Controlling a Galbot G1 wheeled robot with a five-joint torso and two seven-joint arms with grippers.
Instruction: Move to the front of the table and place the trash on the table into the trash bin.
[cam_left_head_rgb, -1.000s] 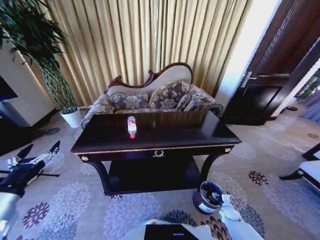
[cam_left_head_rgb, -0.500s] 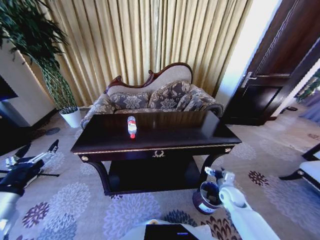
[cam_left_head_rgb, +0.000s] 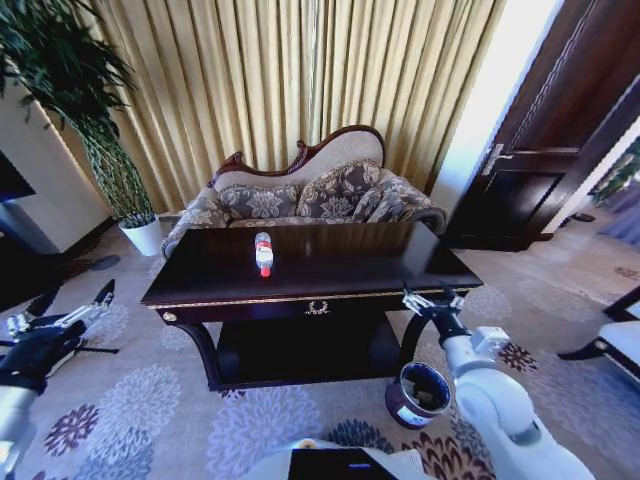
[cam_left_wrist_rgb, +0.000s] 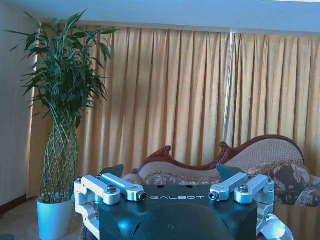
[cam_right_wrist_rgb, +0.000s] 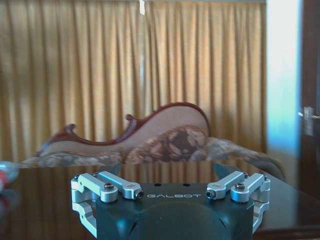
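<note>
I stand at the front of the table (cam_left_head_rgb: 380, 262), its gold emblem facing me at the middle of the near edge. The bottle (cam_left_head_rgb: 264, 252) lies on its side on the tabletop, left of centre, red cap toward me.

My right pincer (cam_left_head_rgb: 431, 300) is raised at the table's near right corner, a little above the tabletop, its two dark fingers spread apart with nothing between them. From that wrist I look across the glossy top toward the sofa (cam_right_wrist_rgb: 165, 135) and curtains (cam_right_wrist_rgb: 125, 65); the bottle's red end (cam_right_wrist_rgb: 5, 172) is a blur at the edge of that picture.

The bin (cam_left_head_rgb: 417, 394) stands on the carpet by the table's right front leg, just below my right arm, mouth open upward.

My left pincer (cam_left_head_rgb: 62, 312) is held high at the far left over the carpet, well apart from the table, fingers spread wide and empty. Its wrist faces the potted plant (cam_left_wrist_rgb: 62, 125) and the sofa.
</note>
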